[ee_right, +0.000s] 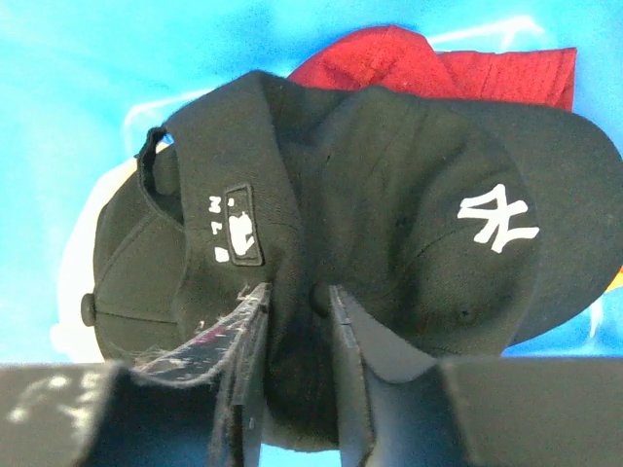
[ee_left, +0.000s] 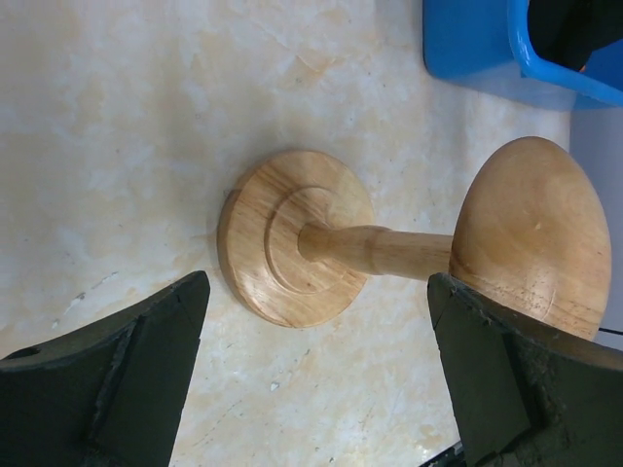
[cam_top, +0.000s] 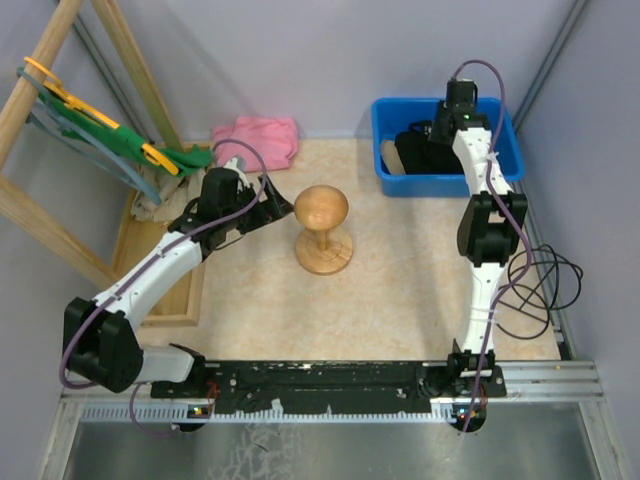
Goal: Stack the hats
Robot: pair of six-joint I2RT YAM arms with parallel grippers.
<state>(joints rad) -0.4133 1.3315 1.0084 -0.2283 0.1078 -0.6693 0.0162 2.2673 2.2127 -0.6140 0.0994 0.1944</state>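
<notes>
**A:** Looking across the pale surface (cam_top: 400, 290), what sits where?

**B:** A blue bin (cam_top: 440, 186) stands in the far right corner. A wooden stand (cam_top: 322, 225) with a rounded top is upright near the middle of the surface.

**A:** And the things to be stacked?

**B:** They're in the bin. The black cap (ee_right: 389, 224), with white stitched logos, lies on top. A dark red hat (ee_right: 419, 63) shows from under it, against the blue wall.

**A:** What about the arms?

**B:** The left end effector (ee_left: 319, 287) is spread wide. It is just to the left of the stand and not touching it, and its camera looks at the stand's base and stem. The right end effector (ee_right: 297, 297) is in the bin, and its fingers are pinching a fold of the black cap's crown.
</notes>
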